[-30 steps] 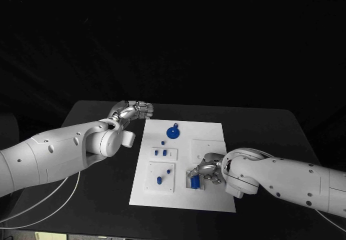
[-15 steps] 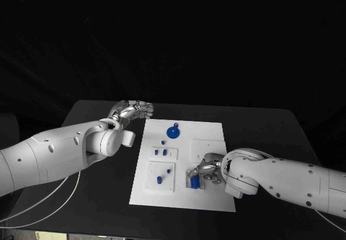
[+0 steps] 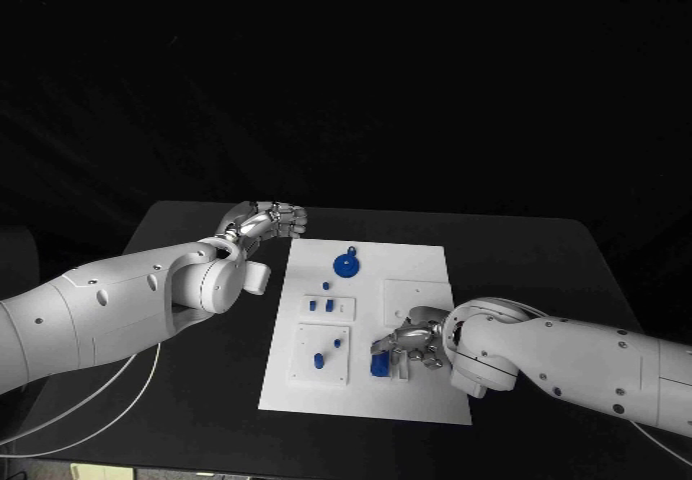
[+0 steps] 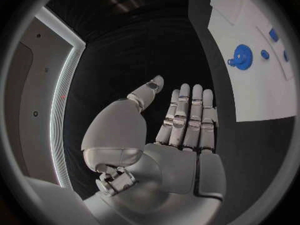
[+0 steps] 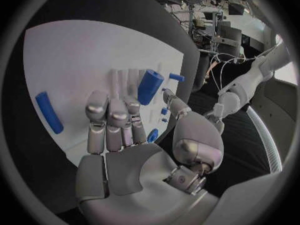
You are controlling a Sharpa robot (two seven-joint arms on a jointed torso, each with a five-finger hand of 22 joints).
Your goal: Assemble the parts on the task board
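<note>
Since the earlier frames the right hand's fingers have shifted a little toward the board's left edge, and the blue cylinder [image 3: 381, 364] beside it now sits slightly closer to that edge; the left arm and the rest of the board [image 3: 418, 265] look unchanged. The board lies in the middle of the table [image 3: 534, 250], long side running from near edge to far edge. The left hand [image 3: 267, 220] hovers off the board's far left corner over bare table, fingers straight and together, grasping nothing. The right hand is over the board's near half toward the right edge, fingers extended around the cylinder; in the right wrist view the cylinder [image 5: 150, 86] lies just past the fingertips [image 5: 109, 107], and I cannot tell whether it is pinched or only touched. A gear [image 3: 346, 265] with a small knob lies near the far edge, small pegs [image 3: 327, 303] sit on a raised plate left of centre, and a second blue bar [image 5: 49, 112] rests loose on the board. The step in hand appears to be getting hold of the cylinder; next it likely needs a firm pinch, then turning it upright over its socket. No brand, label or writing is readable anywhere.
</note>
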